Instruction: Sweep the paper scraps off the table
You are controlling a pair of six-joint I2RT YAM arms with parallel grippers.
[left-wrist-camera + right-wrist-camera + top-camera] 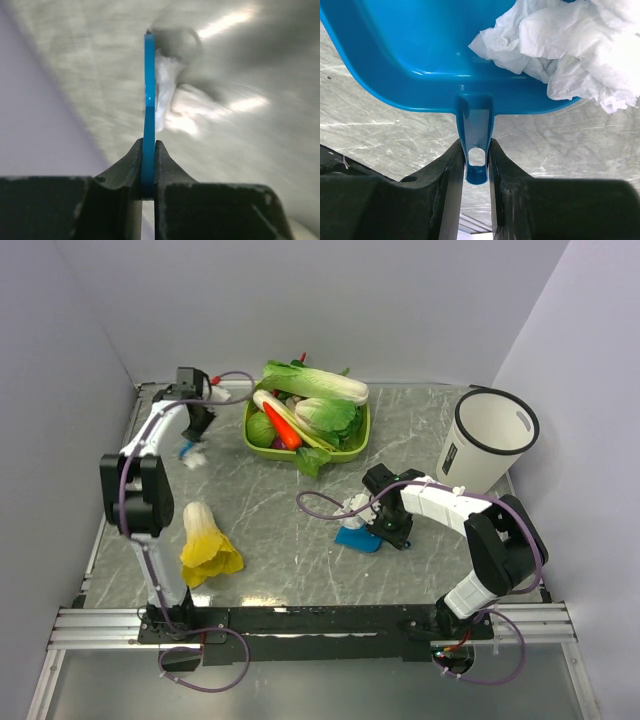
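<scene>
First, the left wrist view is blurred, so the table (280,540) shows no veins there. The left gripper (148,150) is clamped tight on one thin blue tool (149,95), seen edge-on; what kind of tool it is cannot be made out. One white paper scrap (167,102) lies against the tool's right face, near the table's far left corner. One yellow-and-white leafy vegetable (208,545) lies towards the near left edge. One green basket (358,440) of vegetables sits at the far edge. Right of centre, the right gripper (476,150), jaws narrowly apart, pinches the handle of one blue dustpan (410,60). Crumpled paper scraps (570,45) lie heaped in it, cut off by the frame, so they cannot be counted. One white bin (470,455) stands near the far right corner.
</scene>
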